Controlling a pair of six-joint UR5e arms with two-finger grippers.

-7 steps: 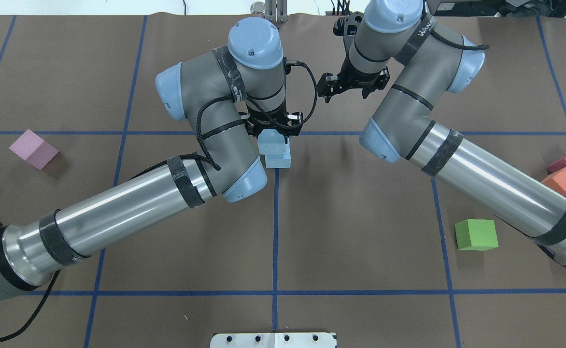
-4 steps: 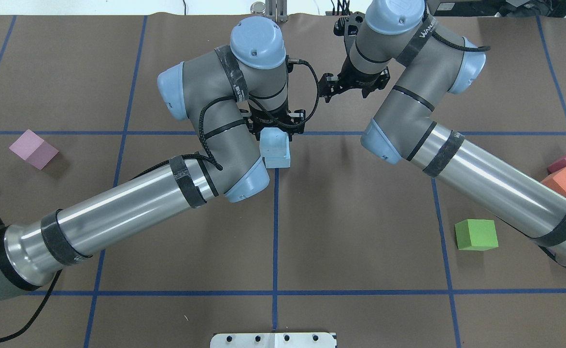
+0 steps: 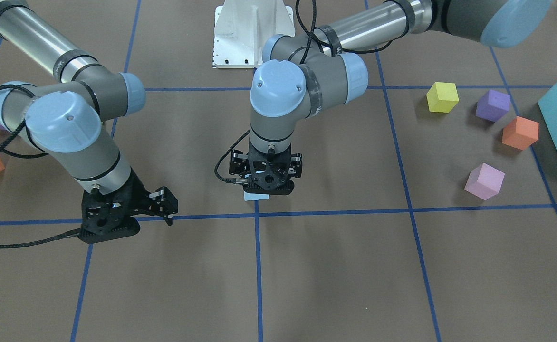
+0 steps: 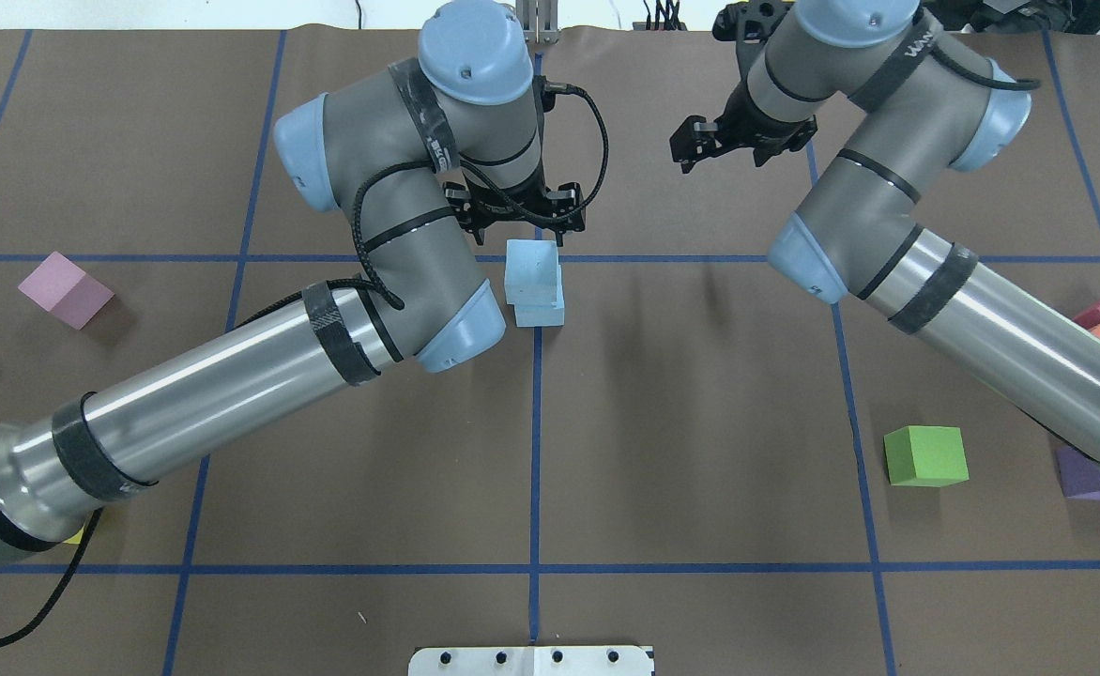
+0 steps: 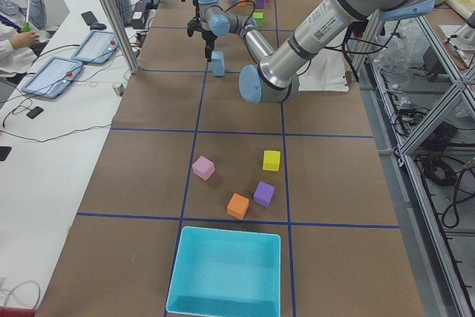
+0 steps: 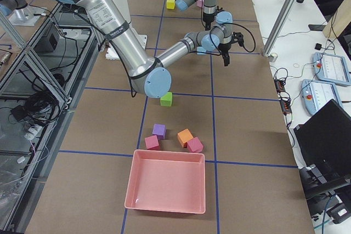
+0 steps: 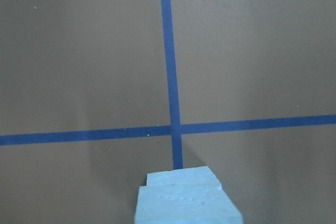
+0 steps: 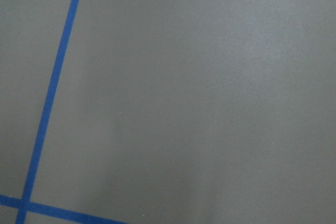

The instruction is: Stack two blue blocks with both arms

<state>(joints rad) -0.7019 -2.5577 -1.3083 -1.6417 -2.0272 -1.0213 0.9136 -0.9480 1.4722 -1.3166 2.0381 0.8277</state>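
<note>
Looking back one moment, the left tool [image 4: 519, 223] had been down over the top blue block [image 4: 531, 277]; now it had let go and moved up and away from the robot. Its fingers stood wide apart and held nothing. The top blue block sat on the bottom blue block [image 4: 544, 314], a little crooked. The pile stood on the tabletop [image 4: 681, 422] just on the robot's side of the left tool, beside a blue tape line [image 4: 536, 451]. The right tool [image 4: 728, 145] had moved farther off, well apart from the pile, fingers apart and empty. A black strap [image 4: 916, 49] on the right arm [image 4: 982, 310] showed white letters "WAN"; the rest was hidden.
</note>
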